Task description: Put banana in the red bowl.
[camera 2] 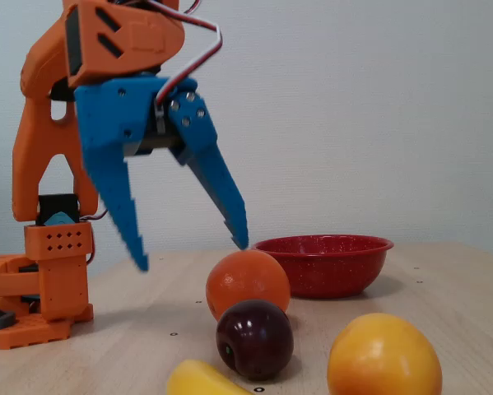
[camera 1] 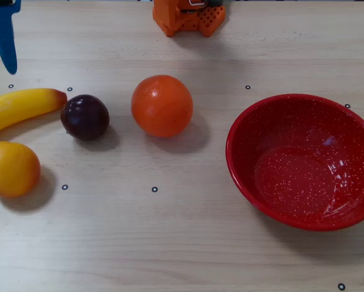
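The yellow banana [camera 1: 20,106] lies at the table's left edge in the overhead view, its orange-red tip touching or almost touching a dark plum [camera 1: 84,117]. Only its end shows at the bottom of the fixed view [camera 2: 203,380]. The red speckled bowl [camera 1: 242,131] stands empty at the right and shows as the far bowl in the fixed view [camera 2: 324,271]. My blue gripper [camera 2: 190,253] hangs open and empty above the table. One of its fingers [camera 1: 3,39] shows at the top left of the overhead view, beyond the banana.
An orange ball [camera 1: 161,105] sits mid-table between the plum and the bowl. A round yellow-orange fruit [camera 1: 11,168] lies just in front of the banana. The orange arm base [camera 1: 188,17] stands at the far edge. Small black dots mark the wooden table.
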